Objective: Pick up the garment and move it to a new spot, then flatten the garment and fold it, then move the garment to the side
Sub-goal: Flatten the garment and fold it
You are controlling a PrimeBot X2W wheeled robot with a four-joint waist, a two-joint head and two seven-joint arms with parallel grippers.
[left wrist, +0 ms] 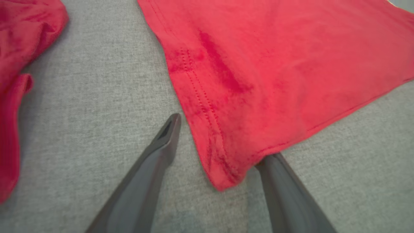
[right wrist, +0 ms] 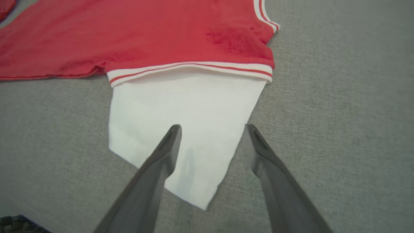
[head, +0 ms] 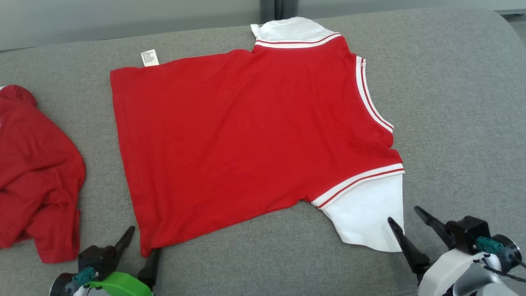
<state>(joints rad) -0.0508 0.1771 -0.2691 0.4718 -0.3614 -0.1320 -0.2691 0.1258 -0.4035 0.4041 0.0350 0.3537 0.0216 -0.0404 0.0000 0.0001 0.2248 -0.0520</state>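
Observation:
The garment [head: 246, 135] is a red shirt with white sleeves and red-and-white striped trim, lying spread flat on the grey padded surface [head: 452, 102]. My left gripper [head: 143, 240] is at the lower left, open, with its two fingers either side of the shirt's near hem corner [left wrist: 223, 181]; the wrist view shows that gripper [left wrist: 223, 137] with the red cloth lying loose between the jaws. My right gripper [head: 403, 214] is open at the lower right, its fingers straddling the tip of the near white sleeve [right wrist: 194, 129]. In its own wrist view, the right gripper [right wrist: 213, 127] grips nothing.
A second, crumpled red garment [head: 37, 172] lies at the left edge, close to my left gripper, and its folds [left wrist: 13, 64] fill the left side of the left wrist view. A white care label [head: 150, 57] sticks out at the shirt's far hem. Bare grey surface lies to the right.

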